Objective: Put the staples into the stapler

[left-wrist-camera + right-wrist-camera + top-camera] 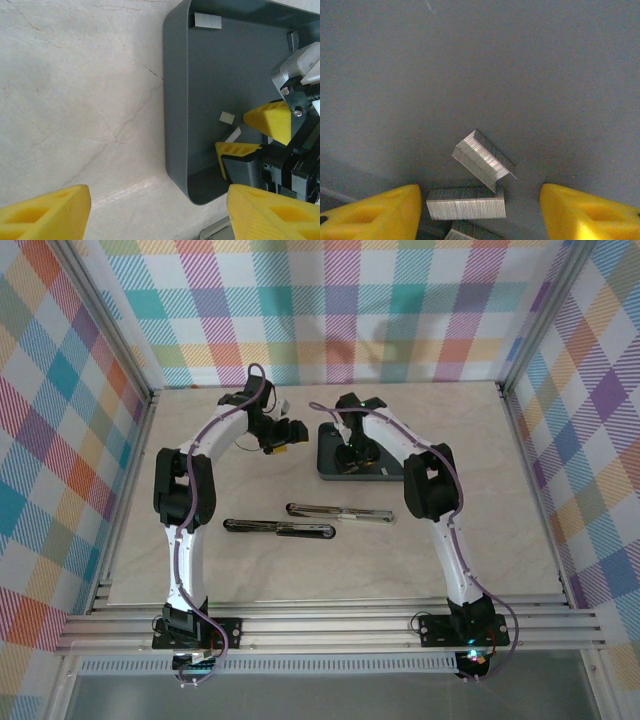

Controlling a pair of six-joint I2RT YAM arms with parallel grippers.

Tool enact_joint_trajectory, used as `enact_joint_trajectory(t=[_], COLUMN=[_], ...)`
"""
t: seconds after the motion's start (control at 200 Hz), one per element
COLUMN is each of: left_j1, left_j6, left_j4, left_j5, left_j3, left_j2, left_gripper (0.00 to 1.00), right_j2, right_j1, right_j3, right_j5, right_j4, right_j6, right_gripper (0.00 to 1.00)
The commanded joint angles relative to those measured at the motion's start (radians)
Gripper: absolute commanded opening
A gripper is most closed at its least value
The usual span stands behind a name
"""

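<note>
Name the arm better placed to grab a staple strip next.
Right. The right pincer is open, down in the grey tray, staples lying between its fingertips. The left pincer, also open, hovers over bare table beside the tray.

tray (pixel 328 450): dark grey, rounded corners | tabletop (pixel 500 530): pale marble pattern | walls (pixel 400 310): pastel plaid

Lowest staple strip (pixel 469 233), mostly beyond the right wrist view's bottom edge
</note>
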State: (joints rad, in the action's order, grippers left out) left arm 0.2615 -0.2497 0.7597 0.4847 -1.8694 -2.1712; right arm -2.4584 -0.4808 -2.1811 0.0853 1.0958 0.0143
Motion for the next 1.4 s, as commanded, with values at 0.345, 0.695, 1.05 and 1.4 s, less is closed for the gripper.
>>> enact_joint_trajectory(t=[0.345,0.695,1.05,1.4], left_j1=[0.007,0.007,0.011,0.021], left_j6=[0.007,0.005,0.001,-0.003], left_j4=[0.021,0.019,0.018,0.012], left_j5=[0.002,0.004,0.004,0.006], left_j3=[0.004,0.002,-0.004,-0.002], left_j2=[-0.004,-0.006,-0.005,-0.005], left_gripper=[0.72,0.72,0.72,0.72], right_j2=[0.055,0.08,0.119,0.2], right_j1=[0.087,0.139,0.171,0.166], right_j3=[0.03,0.012,0.013,0.158], right_j5=[0.169,0.241,0.223,-0.169], right_j4=[-0.012,0.0,-0.012,-0.09], right_j6=[0.091,0.13,0.115,0.185], right_gripper=[0.61,0.48,0.58,0.51])
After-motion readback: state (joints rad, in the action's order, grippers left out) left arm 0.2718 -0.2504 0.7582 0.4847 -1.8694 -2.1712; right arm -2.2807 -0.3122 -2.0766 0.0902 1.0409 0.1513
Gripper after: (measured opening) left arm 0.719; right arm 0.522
